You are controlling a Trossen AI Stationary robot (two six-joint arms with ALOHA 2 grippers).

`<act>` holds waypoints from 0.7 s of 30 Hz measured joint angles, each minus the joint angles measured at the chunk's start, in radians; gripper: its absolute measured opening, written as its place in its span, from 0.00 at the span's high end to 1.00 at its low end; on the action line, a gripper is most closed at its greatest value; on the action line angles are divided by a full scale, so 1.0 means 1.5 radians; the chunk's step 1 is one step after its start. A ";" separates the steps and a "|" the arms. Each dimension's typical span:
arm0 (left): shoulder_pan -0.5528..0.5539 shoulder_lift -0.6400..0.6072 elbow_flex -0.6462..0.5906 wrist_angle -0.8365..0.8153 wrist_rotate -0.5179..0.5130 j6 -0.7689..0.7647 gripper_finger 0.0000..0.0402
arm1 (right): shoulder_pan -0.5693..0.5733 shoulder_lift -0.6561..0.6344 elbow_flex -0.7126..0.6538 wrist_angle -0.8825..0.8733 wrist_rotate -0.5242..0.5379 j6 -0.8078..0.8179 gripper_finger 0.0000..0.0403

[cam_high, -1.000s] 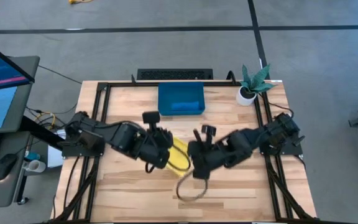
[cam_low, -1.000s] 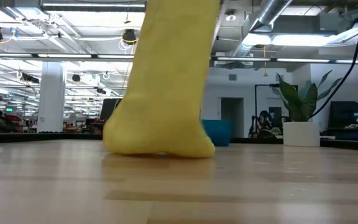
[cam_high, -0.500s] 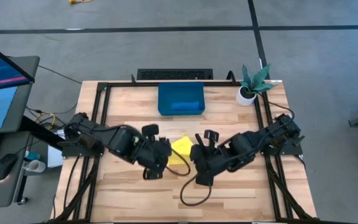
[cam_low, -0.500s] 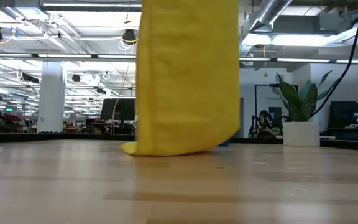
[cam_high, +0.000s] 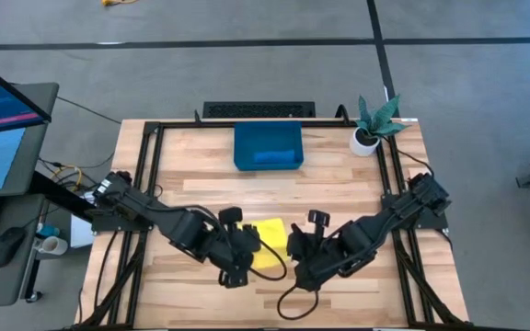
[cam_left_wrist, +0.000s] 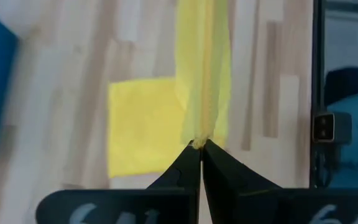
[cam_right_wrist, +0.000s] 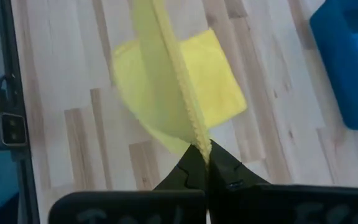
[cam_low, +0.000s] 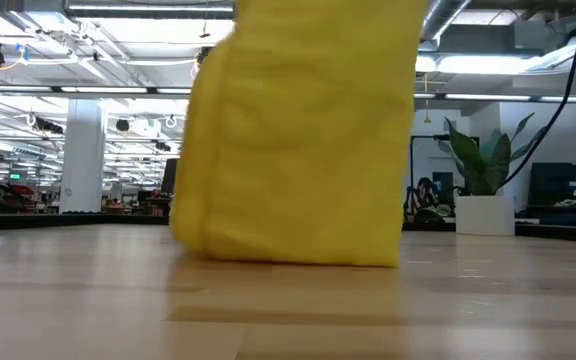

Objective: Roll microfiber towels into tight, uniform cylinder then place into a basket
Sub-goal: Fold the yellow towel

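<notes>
Yellow microfiber towel [cam_high: 268,255] is pinched at opposite edges by the closed left end effector [cam_high: 244,258] and closed right end effector [cam_high: 294,256], hanging limp between them, its lower edge touching the desk [cam_high: 339,188]; judged light, soft, shapeless, best gripped at corners.

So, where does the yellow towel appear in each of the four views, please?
High view: yellow towel near the table's front middle, between the two grippers.
Low view: towel fills the centre, hanging down to the tabletop.
Left wrist view: ahead of the shut fingertips.
Right wrist view: likewise.
Shared landmark: the blue tray, seen in the high view and both wrist views.
</notes>
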 joint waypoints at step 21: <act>-0.029 0.001 -0.231 0.081 -0.026 -0.043 1.00 | -0.010 -0.001 -0.243 0.226 0.006 -0.074 0.98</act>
